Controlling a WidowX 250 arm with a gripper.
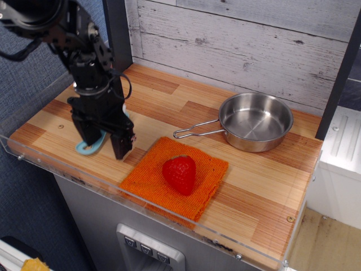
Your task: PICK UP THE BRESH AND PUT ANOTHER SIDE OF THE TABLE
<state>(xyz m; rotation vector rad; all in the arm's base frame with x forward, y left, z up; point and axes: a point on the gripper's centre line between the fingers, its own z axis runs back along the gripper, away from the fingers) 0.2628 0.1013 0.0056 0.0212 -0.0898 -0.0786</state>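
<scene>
The light-blue brush (86, 148) is between the fingers of my black gripper (106, 147) at the left front of the wooden table (169, 101). Only its handle end with the hole shows below the left finger, and a sliver of blue shows behind the gripper. The head and bristles are hidden. The jaws stand on either side of the brush and are wide open, and it sits at or just above the tabletop.
An orange cloth (152, 175) with a red strawberry (179, 174) lies just right of the gripper. A steel pan (255, 121) with a wire handle stands at the back right. A clear acrylic rim (67, 172) edges the front. A dark post (117, 34) stands behind the arm.
</scene>
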